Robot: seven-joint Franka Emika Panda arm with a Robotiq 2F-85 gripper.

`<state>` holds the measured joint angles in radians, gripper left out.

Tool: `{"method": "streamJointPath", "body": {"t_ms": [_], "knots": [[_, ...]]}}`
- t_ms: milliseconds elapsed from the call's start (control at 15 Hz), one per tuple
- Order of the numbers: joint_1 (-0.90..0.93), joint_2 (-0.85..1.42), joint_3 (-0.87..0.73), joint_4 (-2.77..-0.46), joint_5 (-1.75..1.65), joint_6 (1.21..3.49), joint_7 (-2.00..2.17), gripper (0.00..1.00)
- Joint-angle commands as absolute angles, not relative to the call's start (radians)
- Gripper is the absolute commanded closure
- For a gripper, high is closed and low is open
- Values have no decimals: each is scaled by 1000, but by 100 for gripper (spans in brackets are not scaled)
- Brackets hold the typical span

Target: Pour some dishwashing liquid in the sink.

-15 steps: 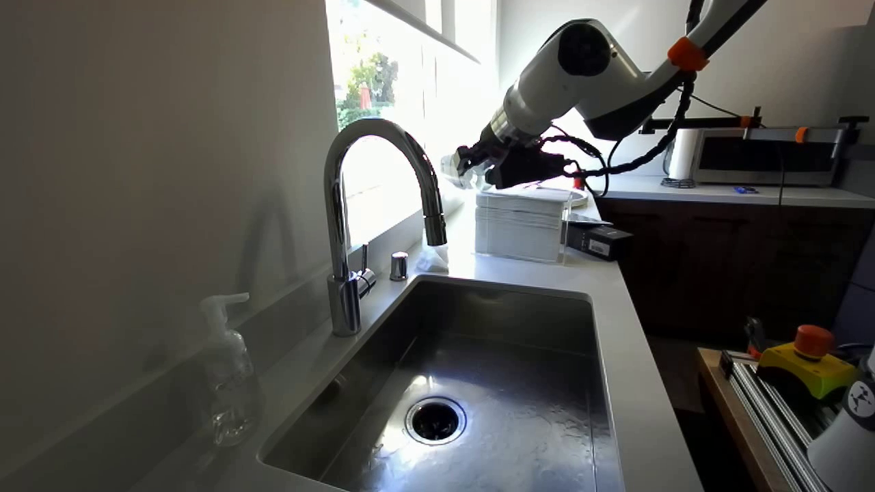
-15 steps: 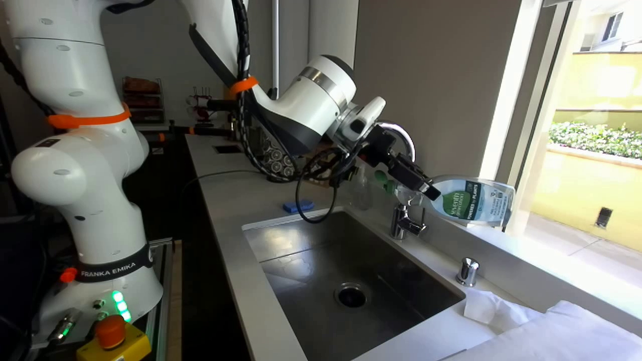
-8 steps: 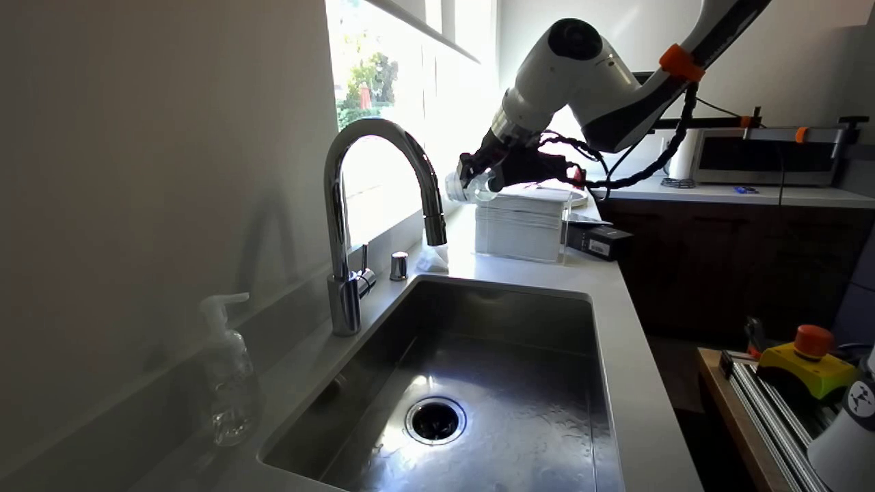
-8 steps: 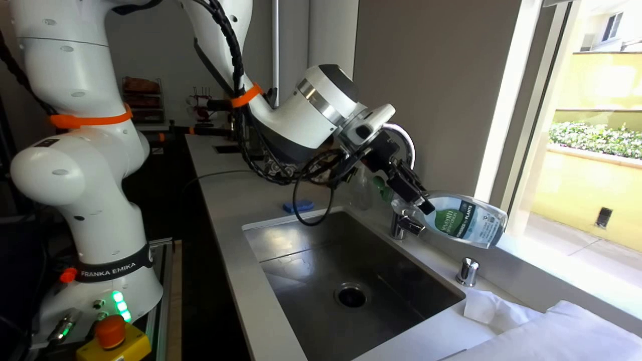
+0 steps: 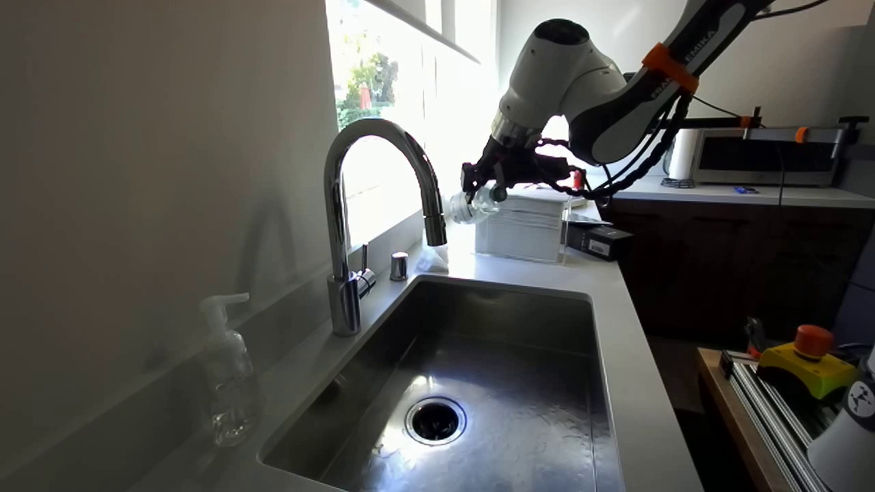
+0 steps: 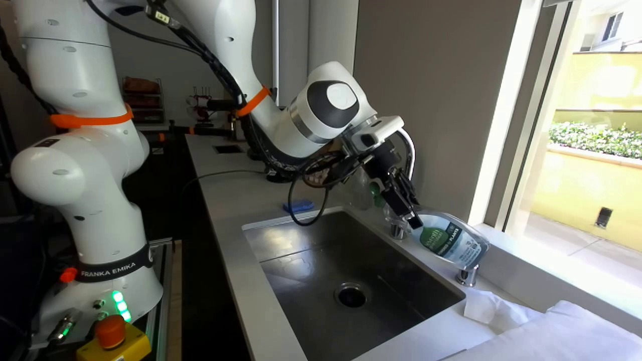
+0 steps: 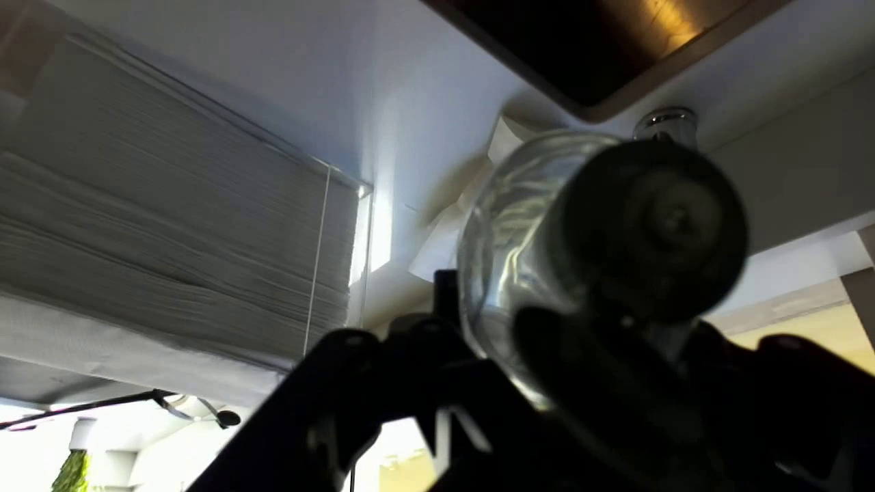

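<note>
Close by me, a clear pump bottle (image 5: 232, 400) stands on the desk (image 5: 646, 403) near the closest corner of the sink (image 5: 519, 389); nothing in the job seems to call for it. Next is the sink itself, its drain (image 5: 435, 420) in plain view, and I see no stream falling in. Whether the shine inside is water or soap I can't tell, but I'd guess the pour hasn't begun. Past the arched faucet (image 5: 336, 225), the slim bottle of dishwashing liquid (image 6: 451, 238) is up in the air, above the desk beyond the sink's far corner on the faucet side. It's tilted, its cap (image 7: 653, 225) the higher end, with the claw (image 6: 414, 211) clamped around it below the cap. I can't make out whether the cap is open. Grasping and lifting look done; left, to my mind, are carrying it across the sink's edge and tipping the cap downward. Farther along the desk sits the white box (image 5: 521, 229), near enough that a careless swing could knock it.
</note>
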<state>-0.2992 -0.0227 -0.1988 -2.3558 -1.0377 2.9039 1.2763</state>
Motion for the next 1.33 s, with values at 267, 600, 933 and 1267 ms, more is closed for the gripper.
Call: {"method": "streamJointPath", "body": {"t_ms": [267,600,933,1267], "knots": [[-236,-67,-198,-2395,-446,2837,803,69],[-228,-96,-194,-2328,-169,2651,575,69],[-241,-103,-204,-2235,-78,2452,498,69],[-247,-89,-221,-2169,-4,2317,454,69]]}}
